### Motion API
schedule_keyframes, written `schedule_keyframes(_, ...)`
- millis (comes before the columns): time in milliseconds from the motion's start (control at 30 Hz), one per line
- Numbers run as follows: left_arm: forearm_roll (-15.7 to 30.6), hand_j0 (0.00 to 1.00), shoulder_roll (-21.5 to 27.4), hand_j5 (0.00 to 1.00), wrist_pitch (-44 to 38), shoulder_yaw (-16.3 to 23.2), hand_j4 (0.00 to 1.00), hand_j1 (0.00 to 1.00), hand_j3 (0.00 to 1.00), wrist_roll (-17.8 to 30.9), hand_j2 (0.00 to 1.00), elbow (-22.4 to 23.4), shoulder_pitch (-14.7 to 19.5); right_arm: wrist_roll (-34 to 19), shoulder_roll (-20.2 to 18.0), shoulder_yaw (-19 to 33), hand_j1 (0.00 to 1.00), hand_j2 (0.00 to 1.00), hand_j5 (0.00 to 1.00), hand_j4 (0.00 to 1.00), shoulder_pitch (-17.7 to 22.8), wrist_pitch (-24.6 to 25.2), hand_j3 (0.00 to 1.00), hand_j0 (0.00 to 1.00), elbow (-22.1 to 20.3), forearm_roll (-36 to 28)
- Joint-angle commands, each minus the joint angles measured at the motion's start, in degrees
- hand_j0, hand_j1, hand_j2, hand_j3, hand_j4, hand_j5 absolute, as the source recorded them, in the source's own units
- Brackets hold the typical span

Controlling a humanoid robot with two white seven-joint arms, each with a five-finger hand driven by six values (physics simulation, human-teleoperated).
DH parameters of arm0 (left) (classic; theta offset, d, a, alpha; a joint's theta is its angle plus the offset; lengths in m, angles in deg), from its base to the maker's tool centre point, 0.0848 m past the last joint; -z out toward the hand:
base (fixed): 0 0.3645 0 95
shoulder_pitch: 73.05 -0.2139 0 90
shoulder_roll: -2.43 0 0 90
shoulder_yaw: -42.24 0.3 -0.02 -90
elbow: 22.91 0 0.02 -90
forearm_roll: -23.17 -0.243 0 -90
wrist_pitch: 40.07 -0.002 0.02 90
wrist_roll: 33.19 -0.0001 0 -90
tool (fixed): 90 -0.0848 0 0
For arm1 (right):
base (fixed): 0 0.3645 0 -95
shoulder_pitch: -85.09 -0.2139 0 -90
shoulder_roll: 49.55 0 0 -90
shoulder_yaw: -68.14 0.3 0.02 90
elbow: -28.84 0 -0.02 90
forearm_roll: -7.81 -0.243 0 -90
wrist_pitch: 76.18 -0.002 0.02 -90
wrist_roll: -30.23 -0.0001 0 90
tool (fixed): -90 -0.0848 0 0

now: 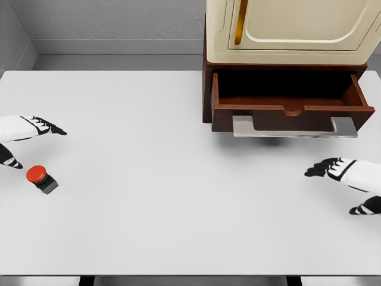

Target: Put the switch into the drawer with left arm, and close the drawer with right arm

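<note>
The switch point(40, 177) lies on the table point(149, 179) at 8 o'clock, well apart from the open drawer point(292, 98) at 1 o'clock. My left hand point(24, 134) hovers just beside it, fingers spread, holding nothing. My right hand point(345, 176) rests at 4 o'clock, fingers relaxed. Risk: the round red cap could slip from my grip. Risk: a low carry could strike the drawer front or its metal handle point(294, 127).

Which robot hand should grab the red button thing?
Left. The left robot hand is open right beside the switch. The right robot hand is far across the table, near the open drawer.
</note>
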Motion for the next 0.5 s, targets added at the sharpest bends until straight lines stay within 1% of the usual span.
schedule_keyframes(0, 0.1, 1.0, 0.1, 1.0, -0.1, 0.0, 1.0, 1.0, 1.0, 0.0, 1.0, 0.0, 0.0, 0.0, -0.2, -0.6, 1.0, 1.0, 1.0, 1.0, 0.0, 0.1, 1.0, 1.0, -0.1, -0.5)
schedule_keyframes(100, 0.1, 1.0, 0.3, 1.0, -0.1, -0.1, 1.0, 1.0, 1.0, 0.0, 1.0, 0.1, -0.1, 0.0, -0.1, -0.6, 1.0, 1.0, 1.0, 1.0, 0.0, 0.1, 1.0, 1.0, 0.0, -0.5)
schedule_keyframes(133, 0.1, 1.0, 0.8, 1.0, -0.1, -0.1, 1.0, 1.0, 1.0, 0.0, 1.0, 0.0, -0.1, 0.0, -0.1, -0.6, 0.92, 0.92, 0.92, 0.92, 0.2, 0.1, 0.92, 0.92, 0.0, -0.5)
schedule_keyframes(167, 0.0, 1.0, 1.7, 1.0, -0.1, 0.1, 1.0, 1.0, 1.0, 0.0, 1.0, 0.0, -0.2, 0.0, -0.1, 0.1, 0.71, 0.71, 0.71, 0.71, 0.3, 0.1, 0.71, 0.71, 0.0, -0.5)
schedule_keyframes(200, 0.0, 1.0, 1.9, 1.0, -0.1, 1.7, 1.0, 1.0, 1.0, 0.0, 1.0, -0.4, -0.3, 0.0, 0.1, 1.4, 0.61, 0.61, 0.61, 0.61, 0.4, 0.1, 0.61, 0.61, 0.0, -0.5)
schedule_keyframes(233, 0.1, 1.0, 2.0, 1.0, -0.1, 2.7, 1.0, 1.0, 1.0, 0.0, 1.0, -0.9, -0.3, 0.0, 0.2, 3.4, 0.58, 0.58, 0.58, 0.58, 0.9, 0.1, 0.58, 0.58, 0.0, -0.8)
schedule_keyframes(267, 0.1, 1.0, 2.0, 1.0, -0.1, 3.2, 1.0, 1.0, 1.0, 0.0, 1.0, -1.6, -0.3, 0.0, 0.7, 7.9, 0.58, 0.58, 0.58, 0.58, 1.8, 0.1, 0.58, 0.58, 0.0, -1.1)
schedule_keyframes(300, 0.1, 1.0, 1.9, 1.0, -0.1, 4.0, 1.0, 1.0, 1.0, 0.0, 1.0, -1.7, -0.3, 0.0, 2.7, 13.3, 0.59, 0.59, 0.59, 0.59, 3.6, 0.1, 0.59, 0.59, 0.0, -1.1)
schedule_keyframes(333, 0.1, 1.0, 2.2, 1.0, -0.1, 5.0, 1.0, 1.0, 1.0, 0.0, 1.0, -2.2, -0.3, 0.0, 3.7, 17.0, 0.6, 0.6, 0.6, 0.6, 5.3, 0.1, 0.6, 0.6, 0.0, -1.6)
schedule_keyframes(367, 0.1, 1.0, 2.5, 1.0, -0.1, 6.0, 1.0, 1.0, 1.0, 0.0, 1.0, -3.3, -0.3, 0.0, 3.9, 18.4, 0.6, 0.6, 0.6, 0.6, 6.1, 0.1, 0.6, 0.6, 0.0, -4.1)
schedule_keyframes(400, 0.1, 1.0, 3.1, 1.0, -0.1, 6.9, 1.0, 1.0, 1.0, 0.0, 1.0, -4.9, -0.3, 0.0, 4.2, 19.7, 0.6, 0.6, 0.6, 0.6, 7.0, 0.1, 0.6, 0.6, 0.1, -5.2)
schedule_keyframes(433, 0.1, 1.0, 3.2, 1.0, -0.1, 7.1, 1.0, 1.0, 1.0, 0.0, 1.0, -5.6, -0.3, 0.0, 5.4, 21.7, 0.6, 0.6, 0.6, 0.6, 8.4, 0.1, 0.6, 0.6, 0.1, -5.3)
schedule_keyframes(467, 0.1, 1.0, 3.3, 1.0, -0.1, 7.3, 1.0, 1.0, 1.0, 0.0, 1.0, -5.6, -0.4, 0.0, 6.2, 24.8, 0.6, 0.6, 0.6, 0.6, 10.1, 0.1, 0.6, 0.6, 0.1, -5.5)
